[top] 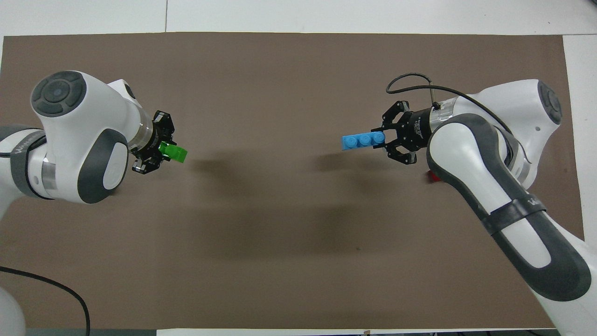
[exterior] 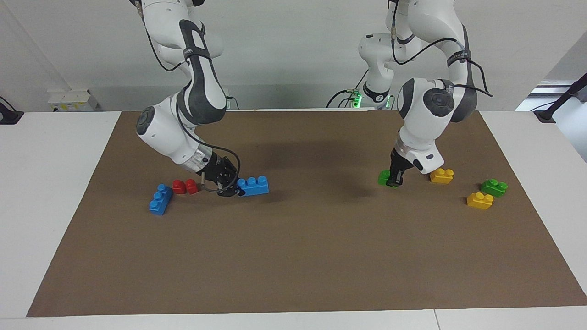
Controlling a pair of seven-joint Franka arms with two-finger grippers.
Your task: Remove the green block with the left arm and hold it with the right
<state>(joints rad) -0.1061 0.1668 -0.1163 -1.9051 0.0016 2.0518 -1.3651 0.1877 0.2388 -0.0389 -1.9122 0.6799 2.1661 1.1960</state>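
- Brown mat [exterior: 293,256] covers most of the white table [exterior: 46,192], and every brick but the two in the grippers lies on it.
- The left arm [exterior: 431,114] comes down at its own end of the table; the left gripper [exterior: 394,181] stands nearly upright, its tip well above the mat.
- Its jaws are clamped on the green block [exterior: 384,178], which is held above mat level; from above [top: 173,151] the block sticks out past the fingertips toward the table's middle.
- The block is raised well off the mat.
- A yellow brick [exterior: 442,175] lies just beside the left gripper, toward the left arm's end of the table.
- A second green brick [exterior: 494,187] and a second yellow brick [exterior: 480,200] lie close together nearer that end still, apart from the gripper.
- The right arm [exterior: 192,114] leans low over its own end of the table, its wrist tilted sideways.
- The right gripper [exterior: 235,190] has its jaws closed on the end of a long blue brick [exterior: 254,185], which is held flat with three studs up and points toward the table's middle.
- A red brick [exterior: 185,186] lies close beside the right gripper, toward the right arm's end.
- Another blue brick [exterior: 160,199] lies just past the red one, turned at an angle.
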